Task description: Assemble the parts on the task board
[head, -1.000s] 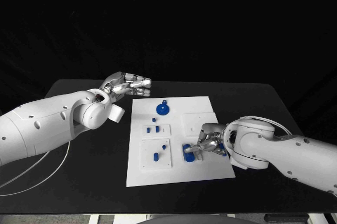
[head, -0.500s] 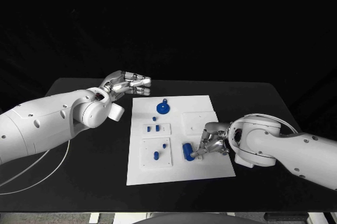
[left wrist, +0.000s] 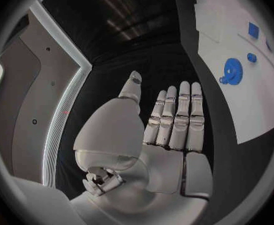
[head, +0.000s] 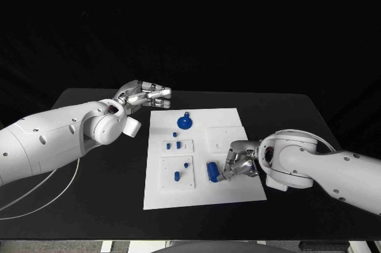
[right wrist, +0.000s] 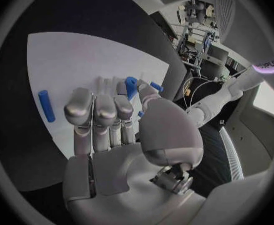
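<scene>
On the worktop, head view: the white task board is lying in the middle of the black worktop, carrying several small blue parts.
Right hand, head view: the right hand is reaching onto the board's right half, and its fingers are already closed, with the blue peg sitting at their tips, tilted.
Left hand, head view: the left hand is hanging above the worktop just beyond the board's far left corner, fingers curling loosely and holding nothing.
Other parts, head view: a blue gear is lying on the board well ahead of the right fingers; small blue pieces are standing in the raised plates between the gear and the peg.
Left wrist view: the left hand is showing its fingers straight and side by side, thumb apart, empty; the blue gear is lying on the board away from the fingertips.
Right wrist view: the right hand is bending its fingers over the board, with a blue piece at their tips; a blue bar is lying loose beside the fingers.
Handling, as a judgement: the peg looks light, rigid and smooth, so it is likely to slip or twist; pinching it at mid-length across its round sides should be keeping it steady.
</scene>
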Tool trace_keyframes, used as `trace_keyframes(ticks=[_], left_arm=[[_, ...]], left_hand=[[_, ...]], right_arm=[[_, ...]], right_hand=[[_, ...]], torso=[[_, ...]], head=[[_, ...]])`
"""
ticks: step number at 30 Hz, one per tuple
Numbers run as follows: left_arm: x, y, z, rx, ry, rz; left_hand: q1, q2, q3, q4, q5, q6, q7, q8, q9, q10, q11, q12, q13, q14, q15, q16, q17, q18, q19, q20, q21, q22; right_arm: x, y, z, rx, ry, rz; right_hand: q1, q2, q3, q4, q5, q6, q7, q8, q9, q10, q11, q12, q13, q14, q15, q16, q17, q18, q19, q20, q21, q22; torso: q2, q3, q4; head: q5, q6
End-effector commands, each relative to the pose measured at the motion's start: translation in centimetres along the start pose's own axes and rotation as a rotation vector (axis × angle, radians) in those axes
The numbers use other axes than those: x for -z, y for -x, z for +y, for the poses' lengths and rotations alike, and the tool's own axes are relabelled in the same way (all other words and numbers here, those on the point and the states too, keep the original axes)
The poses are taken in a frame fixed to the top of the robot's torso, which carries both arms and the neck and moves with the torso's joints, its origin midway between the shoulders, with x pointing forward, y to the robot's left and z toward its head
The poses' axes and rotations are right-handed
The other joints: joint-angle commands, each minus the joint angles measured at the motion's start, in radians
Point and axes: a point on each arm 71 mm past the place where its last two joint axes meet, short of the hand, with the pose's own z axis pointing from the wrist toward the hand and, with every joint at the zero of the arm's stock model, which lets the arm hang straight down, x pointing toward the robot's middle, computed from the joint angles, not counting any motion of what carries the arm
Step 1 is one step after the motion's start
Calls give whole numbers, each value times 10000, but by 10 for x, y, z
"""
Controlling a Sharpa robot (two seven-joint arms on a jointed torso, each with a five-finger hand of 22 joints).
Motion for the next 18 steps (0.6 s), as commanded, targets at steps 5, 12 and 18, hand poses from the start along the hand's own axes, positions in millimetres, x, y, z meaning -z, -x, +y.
trace_keyframes(ticks=[5,12,18], left_arm=[[-1,-2,-1,37,-65,171],[-1,-2,-1,40,-55,181],[0,-2,0,39,-32,177]], left_hand=[[-35,67,5,24,72,-10,54,65,0,38,21,-30,4,-65,-12,-41,-1,-146,40,20,18,-8],[-44,82,2,32,74,-11,56,64,-1,35,22,-31,3,-63,-14,-40,-1,-146,36,20,16,-8],[-53,99,-1,40,75,-11,57,63,-1,38,23,-30,4,-65,-13,-41,-1,-146,39,20,18,-8]], right_arm=[[-4,1,2,55,-70,-320],[-8,2,4,12,-143,-546],[-10,1,4,43,-164,-476]], right_hand=[[-346,160,900,-127,-317,1,-48,-32,-18,12,-62,60,-11,-19,-80,39,-34,-183,101,-41,22,1217],[-829,109,1716,-177,-239,-5,-44,-28,9,20,-64,77,-6,-23,-84,44,-63,-184,108,-42,23,1217],[-916,45,1834,-326,-103,-6,-46,-29,16,16,-67,60,-11,-25,-83,36,-83,-186,105,-42,2,1213]], torso=[[0,-8,18],[0,-19,14],[-6,-9,14]], head=[[-7,-5],[-57,-47],[-44,-50]])
